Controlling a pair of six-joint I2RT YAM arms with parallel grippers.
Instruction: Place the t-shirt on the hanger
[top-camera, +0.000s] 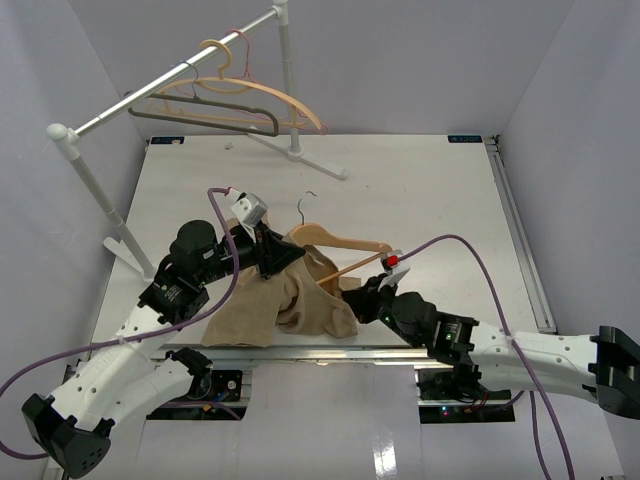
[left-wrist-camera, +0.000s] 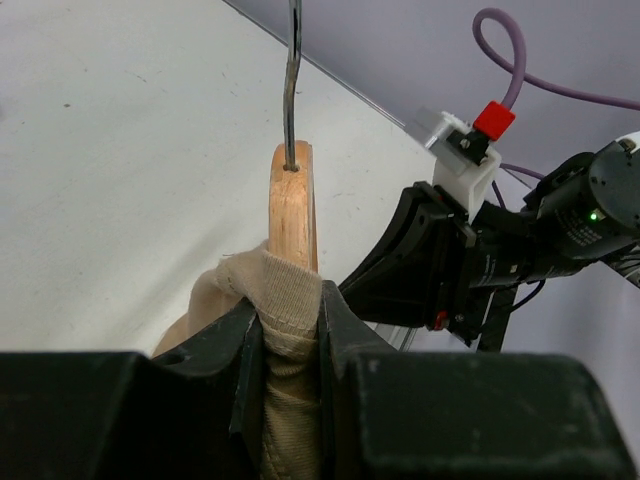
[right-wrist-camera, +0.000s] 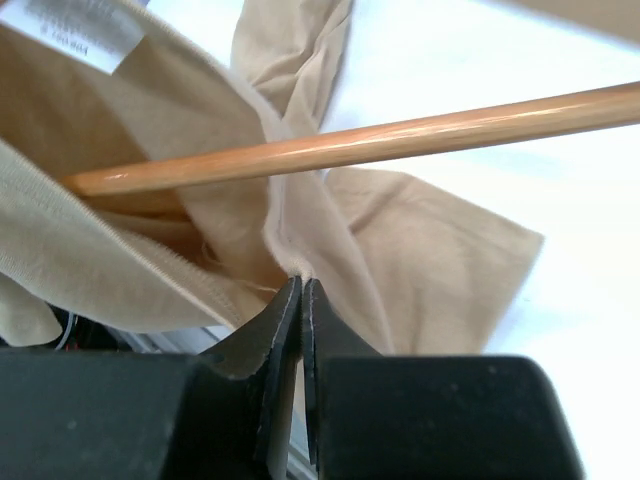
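I see the t-shirt held up over the table near me, hanger partly inside it, left gripper left of it, right gripper right, rack with spare hangers behind left.

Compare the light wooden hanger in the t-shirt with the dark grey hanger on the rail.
The light wooden hanger is pale tan wood; the dark grey hanger is dark all over. The wooden one is over the table, one end tucked in the t-shirt; the grey one hangs bare from the rail. Both have a straight crossbar.
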